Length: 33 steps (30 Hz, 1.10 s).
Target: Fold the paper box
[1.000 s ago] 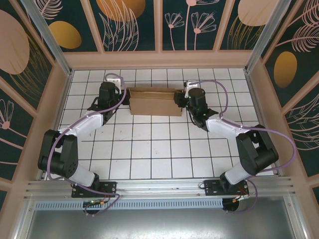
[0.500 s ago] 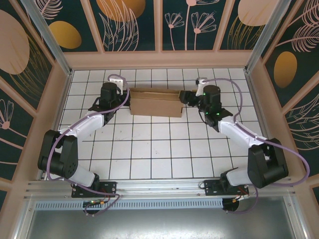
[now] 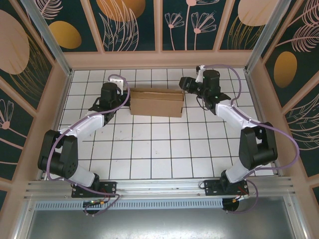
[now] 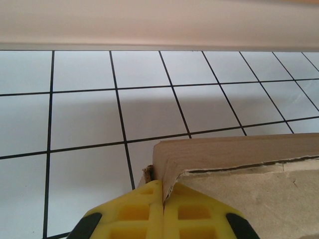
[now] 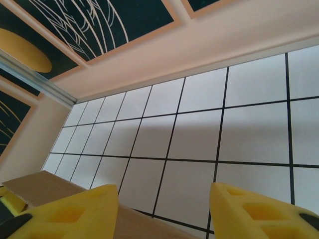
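A: When you looked, where was the paper box (image 3: pixel 154 102)?
B: Far on the worktop (image 3: pixel 149 144). My left fingers (image 4: pixel 134 214) pinched its left end; my right fingers (image 5: pixel 75 211) gaped, empty, near its right end.

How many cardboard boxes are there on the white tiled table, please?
1. The paper box lies at the far middle of the tiled table, its left end pinched by the left gripper. Something small could be hidden behind the arms.
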{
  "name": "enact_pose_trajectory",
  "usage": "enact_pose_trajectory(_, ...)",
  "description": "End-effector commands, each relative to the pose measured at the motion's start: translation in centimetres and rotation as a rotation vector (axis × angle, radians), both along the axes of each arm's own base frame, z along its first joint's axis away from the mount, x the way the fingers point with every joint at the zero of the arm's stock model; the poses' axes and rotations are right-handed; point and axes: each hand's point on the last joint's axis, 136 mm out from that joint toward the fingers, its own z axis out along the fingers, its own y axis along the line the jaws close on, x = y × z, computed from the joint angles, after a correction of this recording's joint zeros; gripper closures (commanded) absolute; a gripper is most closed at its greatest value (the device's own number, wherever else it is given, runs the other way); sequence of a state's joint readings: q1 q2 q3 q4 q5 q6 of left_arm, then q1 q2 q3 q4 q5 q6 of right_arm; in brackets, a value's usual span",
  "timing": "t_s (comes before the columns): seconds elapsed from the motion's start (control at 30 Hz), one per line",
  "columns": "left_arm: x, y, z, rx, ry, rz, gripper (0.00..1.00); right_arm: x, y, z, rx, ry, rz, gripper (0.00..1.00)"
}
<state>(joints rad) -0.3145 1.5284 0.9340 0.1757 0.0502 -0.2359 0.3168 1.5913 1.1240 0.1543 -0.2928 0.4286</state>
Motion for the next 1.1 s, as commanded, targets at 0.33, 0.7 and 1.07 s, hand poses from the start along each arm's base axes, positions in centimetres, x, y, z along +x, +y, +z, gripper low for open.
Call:
enact_pose_trajectory(0.33,-4.5,0.6,-6.4,0.03,0.264,-0.004,0.89,-1.7,1.4,-5.9,-0.069,0.13,0.006,0.76)
enact_pose_trajectory(0.7,-3.9,-0.2,0.7,-0.106,0.133,0.006,0.53,-1.6,0.9,-5.9,-0.079,0.125,-0.043,0.71)
enact_pose_trajectory(1.07,-6.0,-1.8,2.0,-0.166,0.118,-0.118,0.55,-1.0,0.4,-5.4,-0.092,0.111,-0.098,0.69)
